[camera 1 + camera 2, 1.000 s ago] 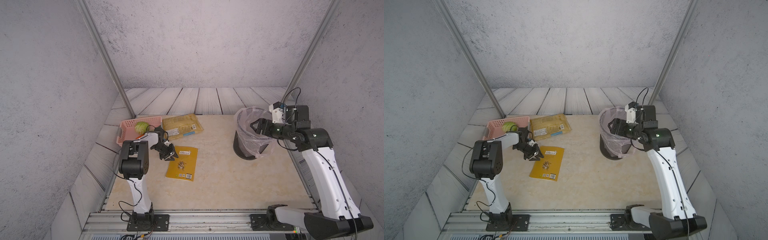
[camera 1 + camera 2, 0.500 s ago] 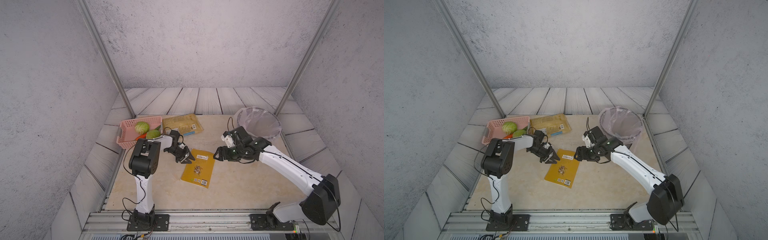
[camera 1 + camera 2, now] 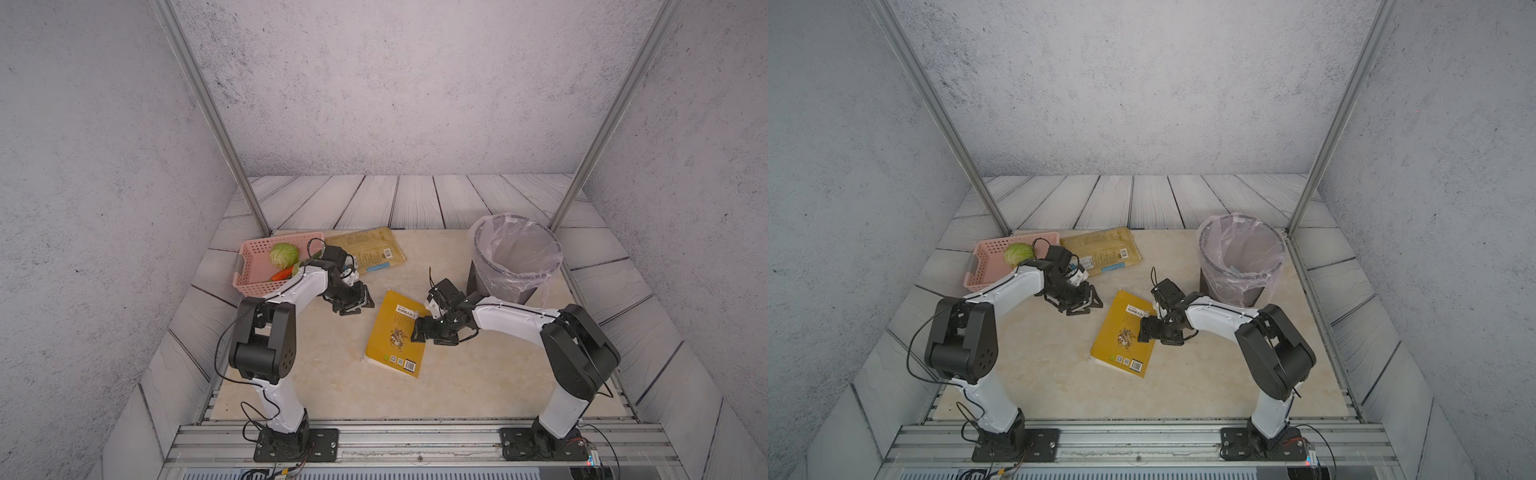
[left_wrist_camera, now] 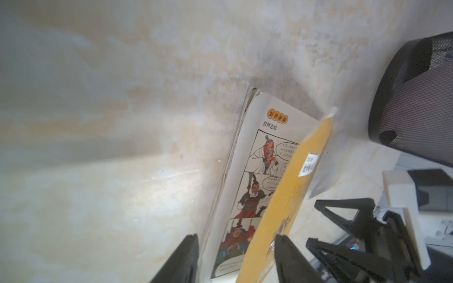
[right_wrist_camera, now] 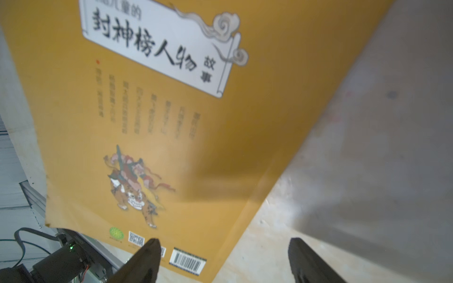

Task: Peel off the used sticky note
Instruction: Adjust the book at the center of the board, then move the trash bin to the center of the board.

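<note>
On the left, the left gripper [image 3: 358,304] stood low over the table with its fingers [image 4: 182,259] parted and nothing between them. A pink basket [image 3: 249,270] lay behind these fingers. The yellow book [image 3: 392,332] lay just beyond their tips, not touching. In the left wrist view the cover [image 4: 289,196] stood raised off the inner page [image 4: 255,171]; what kept it up I cannot tell.

The sticky note could not be made out with certainty in any view. I judge it was on the book, perhaps under that cover.

On the right, the right gripper [image 3: 428,334] was at the book's long edge, its fingers [image 5: 147,259] wide apart and gripping nothing. One finger was over the cover near the barcode and the other over bare table, so the edge ran between them. The bin [image 3: 498,286] stood behind this gripper.

Such a note should be very light, thin and limp, held only by a weak strip of glue. It is best pinched at its loose edge, opposite the glue, and pulled back slowly. The other fingers should press the cover meanwhile, because the paperback is light too and may lift or slide.
</note>
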